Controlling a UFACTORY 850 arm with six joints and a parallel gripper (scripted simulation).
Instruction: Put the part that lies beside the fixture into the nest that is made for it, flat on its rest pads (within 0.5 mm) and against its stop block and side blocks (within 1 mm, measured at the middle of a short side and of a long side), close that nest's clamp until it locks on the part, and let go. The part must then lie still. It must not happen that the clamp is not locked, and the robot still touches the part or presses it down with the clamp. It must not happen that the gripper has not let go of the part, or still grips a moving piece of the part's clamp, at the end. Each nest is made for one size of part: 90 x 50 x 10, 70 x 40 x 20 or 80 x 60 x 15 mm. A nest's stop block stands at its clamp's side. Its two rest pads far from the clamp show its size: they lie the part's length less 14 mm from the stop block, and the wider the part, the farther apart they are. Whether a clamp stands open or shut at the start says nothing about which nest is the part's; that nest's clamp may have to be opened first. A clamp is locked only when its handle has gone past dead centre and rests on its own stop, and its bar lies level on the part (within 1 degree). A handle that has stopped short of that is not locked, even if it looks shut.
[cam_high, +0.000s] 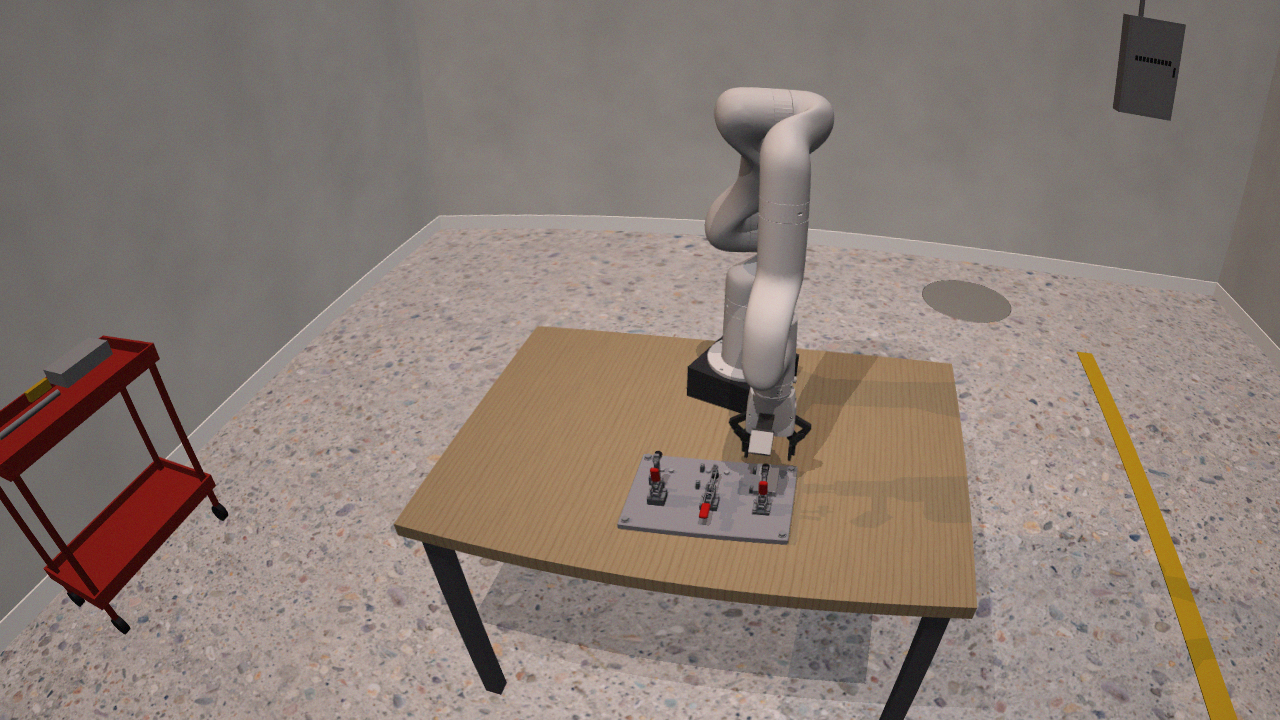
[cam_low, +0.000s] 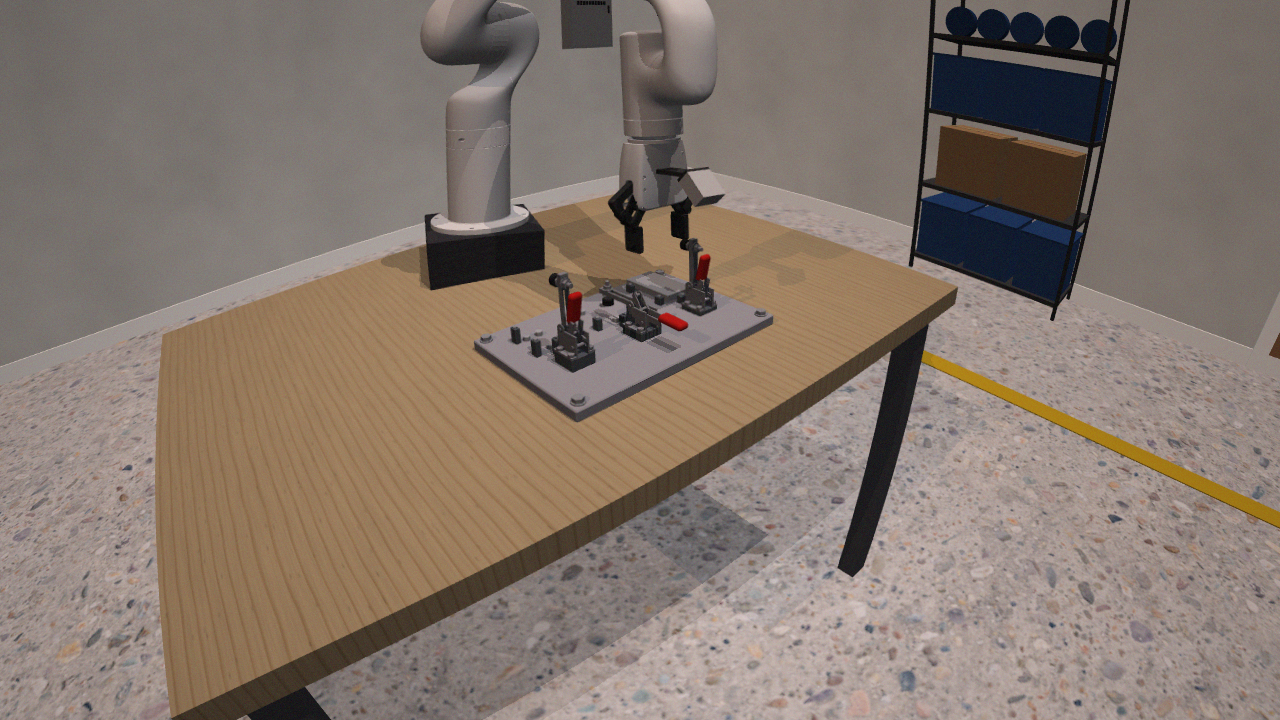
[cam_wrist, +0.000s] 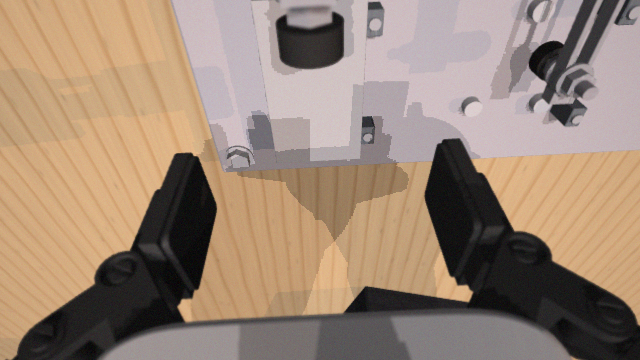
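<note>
The part, a light grey flat block, lies in the nest at the right end of the fixture plate. Its long edge is by two dark side blocks; exact contact cannot be told. That nest's clamp stands open, bar and red handle up; its black tip hides some of the part in the wrist view. My gripper is open and empty, above the plate's robot-side edge near the part. The stop block is hidden.
The middle clamp has its bar lowered and its red handle down. The left clamp stands open with its bar up. A corner bolt sits near the part. The black robot base stands behind the plate.
</note>
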